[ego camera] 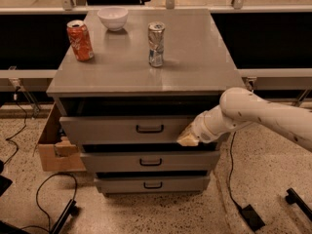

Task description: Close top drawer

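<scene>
1. On the speckled floor in front, dark cables (46, 191) loop to the left, and an open cardboard box (48, 152) stands against the left side of the drawer unit.
2. The bottom drawer (122, 184) and the middle drawer (112, 161) each show a narrow grey front with a small black loop handle.
3. The top drawer (107, 129) sits above them, just under the table (195, 62) – it has the tallest front of the three, flat and grey, with a black loop handle (149, 129) at its middle. It stands pulled out a little. A dark gap shows between the upper edge of its front and the table's edge, and the inside is too dark to make out.
4. The gripper (184, 139) is at the right end of that front, low down near its bottom edge and to the right of the handle. Its tan fingers (189, 135) are clenched into one wedge with no gap between them, and they grasp nothing – the tip touches the drawer front.
5. The white arm (253, 112) reaches in from the right edge to the gripper.
6. On the table a dented silver can (156, 44) stands upright near the middle, and a red can (80, 40) stands upright to its left.
7. Farthest back, a white bowl (113, 18) sits near the table's rear edge, between the two cans
</scene>
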Robot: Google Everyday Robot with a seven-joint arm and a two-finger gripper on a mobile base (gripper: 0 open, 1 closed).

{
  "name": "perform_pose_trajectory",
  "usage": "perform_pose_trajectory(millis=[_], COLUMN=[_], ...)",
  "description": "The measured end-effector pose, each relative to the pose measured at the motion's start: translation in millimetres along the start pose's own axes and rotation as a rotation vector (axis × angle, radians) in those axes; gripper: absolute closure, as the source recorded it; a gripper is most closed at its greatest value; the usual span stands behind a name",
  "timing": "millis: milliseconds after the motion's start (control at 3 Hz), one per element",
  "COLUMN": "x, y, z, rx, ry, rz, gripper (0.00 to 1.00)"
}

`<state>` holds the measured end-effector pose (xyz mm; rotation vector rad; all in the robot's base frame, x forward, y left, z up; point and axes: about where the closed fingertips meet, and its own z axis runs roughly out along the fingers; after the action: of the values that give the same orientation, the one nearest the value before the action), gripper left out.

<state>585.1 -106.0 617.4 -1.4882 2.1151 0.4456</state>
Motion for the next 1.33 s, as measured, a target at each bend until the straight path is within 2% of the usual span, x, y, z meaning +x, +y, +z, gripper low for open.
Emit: perform_pose_trajectory(millis=[667,1000,1333], x=[-0.5,5.8,13.9], y=[-6.2,-0.8,9.9], z=[-13.3,-24.7,-45.2], rx=[0.048,0.089,0.127], ry=[0.0,0.007,0.058], rz=[-0.004,-0.005,-0.007], gripper=[1.0,1.0,1.0])
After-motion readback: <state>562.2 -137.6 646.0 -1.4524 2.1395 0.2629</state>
